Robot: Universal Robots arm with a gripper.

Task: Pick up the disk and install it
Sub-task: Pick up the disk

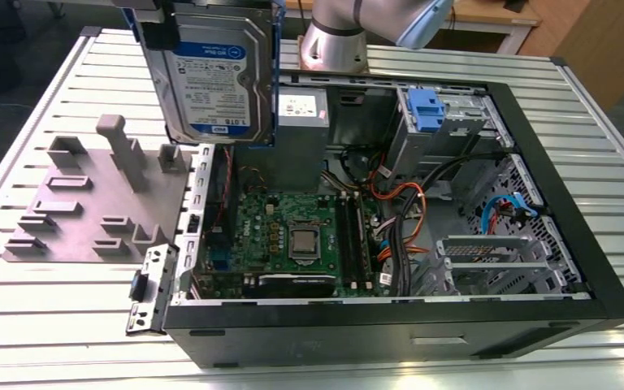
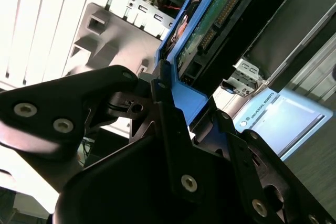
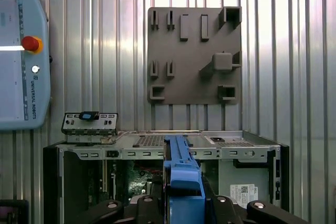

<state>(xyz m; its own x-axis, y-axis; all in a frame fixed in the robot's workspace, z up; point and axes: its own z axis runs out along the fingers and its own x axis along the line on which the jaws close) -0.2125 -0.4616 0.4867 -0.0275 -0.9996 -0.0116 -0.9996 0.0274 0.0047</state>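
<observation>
One disk [image 1: 217, 73], blue carrier and all, hangs upright clamped in the end effector [image 2: 191, 106], well above the counter [image 1: 52, 325] near the open PC case [image 1: 399, 313]: pick-up done, install pending, which I'd judge needs the carrier squared w/ the drive cage [image 1: 442, 122].

Disk [image 1: 212, 73]: one, in a blue carrier.
Gripper [image 3: 184, 205]: one.
Arm [image 1: 340, 32]: one.
Case [image 1: 399, 325]: one, its side open.
Motherboard [image 1: 279, 219]: one, green.
Processor socket [image 1: 303, 241]: one.
Power supply [image 1: 301, 106]: one, grey.
Silver cages [image 1: 458, 134]: two inside the case.
Blue tab [image 1: 426, 110]: one, on one of the cages.
Port panel [image 3: 89, 123]: one, at the case's edge.
Grey plate [image 3: 191, 56]: one, with raised blocks.
Pendant [image 3: 21, 61]: one.
Red button [image 3: 30, 44]: one, on the pendant.
Table [image 1: 52, 309]: one, slatted.
</observation>
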